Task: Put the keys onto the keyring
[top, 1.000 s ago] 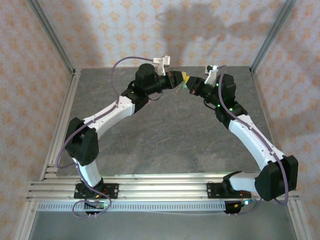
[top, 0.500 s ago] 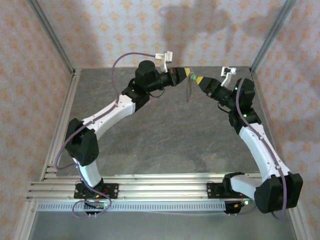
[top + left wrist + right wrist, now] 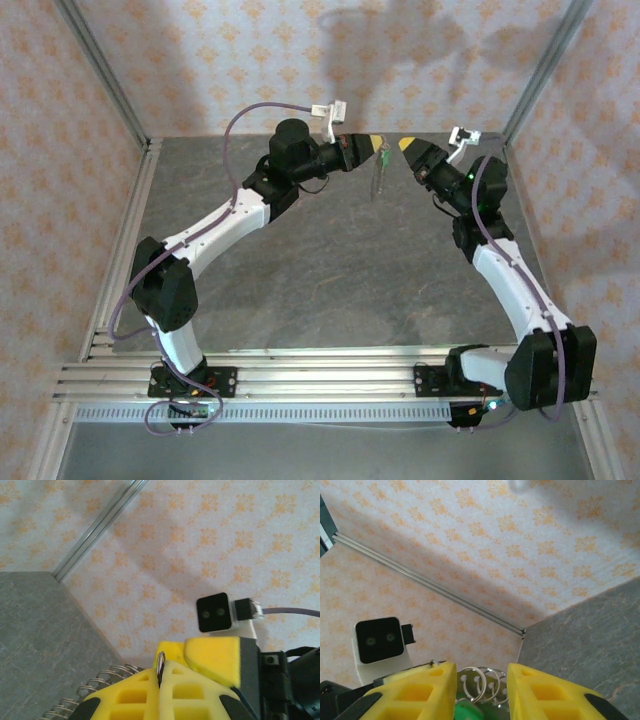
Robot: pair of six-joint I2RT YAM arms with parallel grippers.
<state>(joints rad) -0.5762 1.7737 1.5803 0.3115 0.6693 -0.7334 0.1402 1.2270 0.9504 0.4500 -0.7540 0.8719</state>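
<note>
Left gripper [image 3: 373,146] up over the far end of the table [image 3: 330,270], yellow pads [image 3: 130,692] pressed together on a thin wire turn of the keyring [image 3: 378,178], rest of the coils dangling below. Right gripper [image 3: 407,146] near, tip to tip with the left yet apart from it, fingers [image 3: 425,690] spread apart. Green head of the key [image 3: 466,711] low among the coils, seen through that gap

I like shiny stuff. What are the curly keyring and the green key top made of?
The keyring looks like thin silvery metal wire: it glints and winds in coils. The key top looks like smooth green plastic, though little of it shows.
</note>
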